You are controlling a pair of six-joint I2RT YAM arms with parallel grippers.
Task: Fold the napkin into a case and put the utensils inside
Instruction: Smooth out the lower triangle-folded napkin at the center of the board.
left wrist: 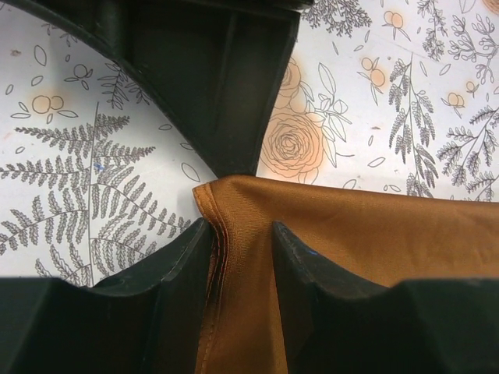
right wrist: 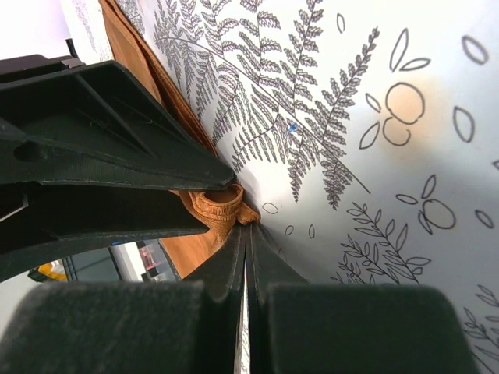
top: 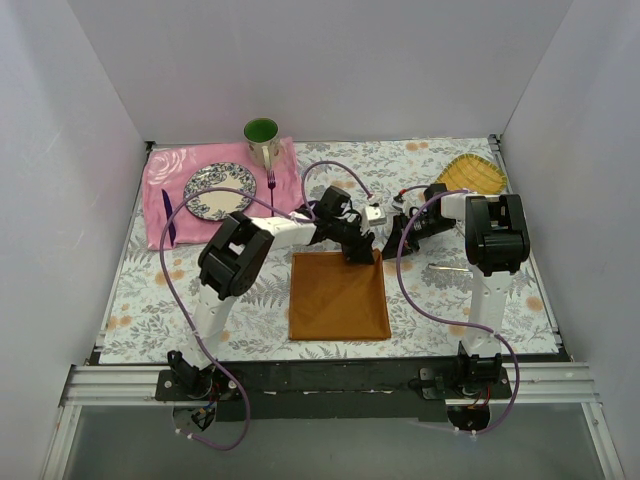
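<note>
Though spread flat as an open square, meets both grippers at one corner only. Puts the napkin point(top: 338, 297) at the middle of the table point(top: 140, 290), toward 6 o'clock from the jaws, with just its 1 o'clock corner reaching in among them.

Left gripper point(top: 358, 250) first. Comes in from 9 o'clock over that corner. Straddles the hem in the left wrist view, with one of its fingers point(left wrist: 148, 312) at 7 o'clock of the frame, the other at 5 o'clock, and a strip of orange cloth filling the whole gap. Opening around the napkin, then, and not clenched on the gathered hem. Has a puckered knot of cloth between the parted tips in the right wrist view.

Right gripper point(top: 395, 245) next. Arrives from 3 o'clock. Pressed tight together, with only a hairline seam between its fingers point(right wrist: 335, 327). Touches the puckered corner with the tips. Cannot tell about any cloth caught inside that seam.

Elsewhere on the table:
- a thin utensil point(top: 450, 268) at 3 o'clock of the napkin, apart from it, under the right arm, too small to identify;
- a pink cloth point(top: 165, 170) at 10 o'clock, carrying a patterned plate point(top: 218, 192);
- a purple fork point(top: 271, 180) at 3 o'clock of the plate and a purple knife point(top: 168, 215) at 9 o'clock of it;
- a green-lined mug point(top: 262, 140) at 11 o'clock;
- a yellow dish point(top: 472, 175) at 1 o'clock.
</note>
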